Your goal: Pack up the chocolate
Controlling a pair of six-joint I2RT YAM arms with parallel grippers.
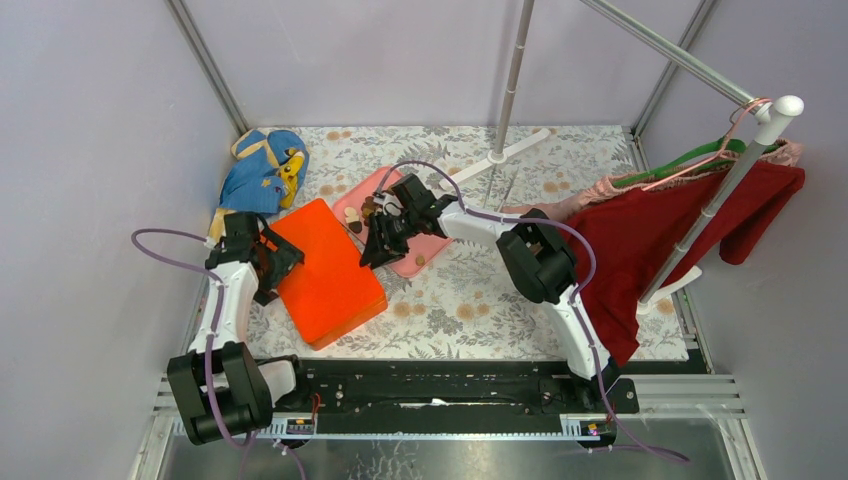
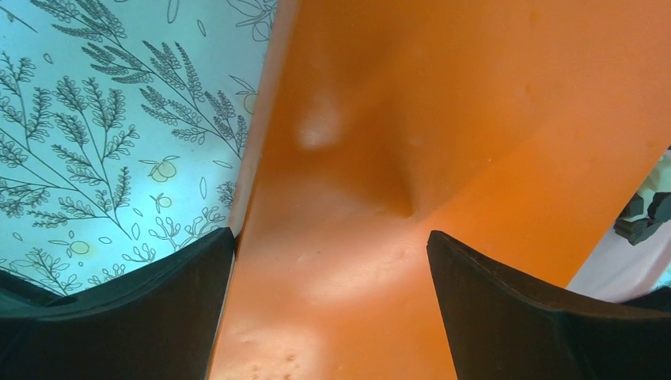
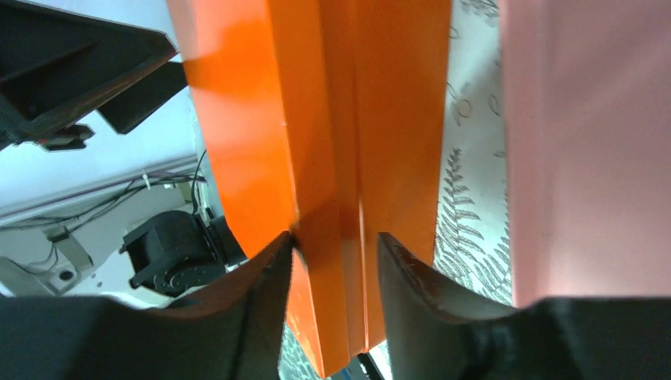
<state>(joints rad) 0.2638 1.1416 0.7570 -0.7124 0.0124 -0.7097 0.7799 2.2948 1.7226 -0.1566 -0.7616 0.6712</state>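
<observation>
While chocolate (image 1: 354,216) sits loose on pink tray (image 1: 372,183), one o'clock of shut orange box (image 1: 328,270), nothing looks packed. At the box, left fingers (image 2: 142,317) spread wide; right fingers (image 3: 237,317) straddle its edge, grip unclear.

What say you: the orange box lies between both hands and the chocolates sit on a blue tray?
Wrong colour: the top view shows the tray pink, not blue. The orange box does lie between the left hand and right hand, and the chocolates sit on that tray.
</observation>
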